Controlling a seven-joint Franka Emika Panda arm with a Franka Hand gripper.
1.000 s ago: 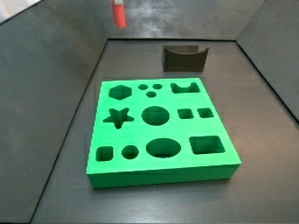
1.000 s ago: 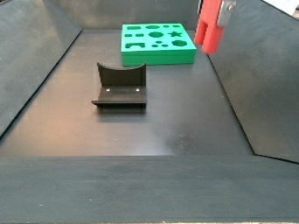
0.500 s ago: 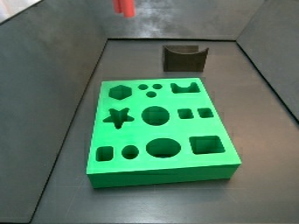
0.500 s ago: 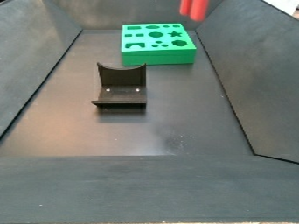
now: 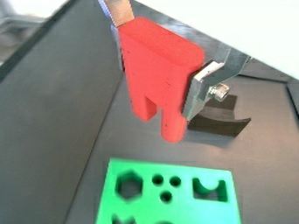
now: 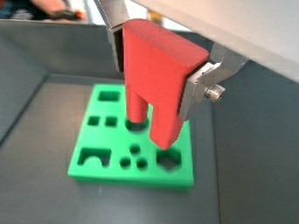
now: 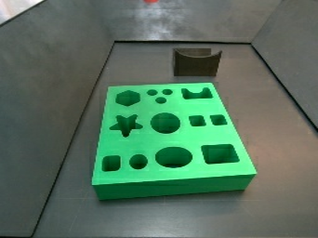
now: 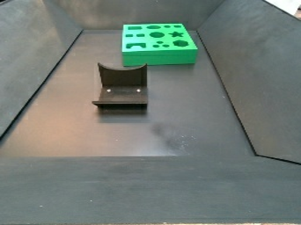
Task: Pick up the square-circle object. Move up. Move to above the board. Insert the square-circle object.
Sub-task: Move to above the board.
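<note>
Gripping the red block [image 5: 158, 74] in both wrist views, the gripper [image 6: 163, 74] hangs high over the board [image 6: 100, 149]. Both side views show the board and the black curved holder; next, it must carry across and descend.

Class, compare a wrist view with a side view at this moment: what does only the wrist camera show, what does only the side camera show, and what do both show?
Only the wrist view shows the gripper, raised above the box floor, shut on the square-circle object, whose two-pronged notched end hangs down above the board. Only the side view shows all the board's cut-outs at once, the star among them. Both show the green board lying on the dark floor; in the side view, only a sliver of red shows at the top edge.
</note>
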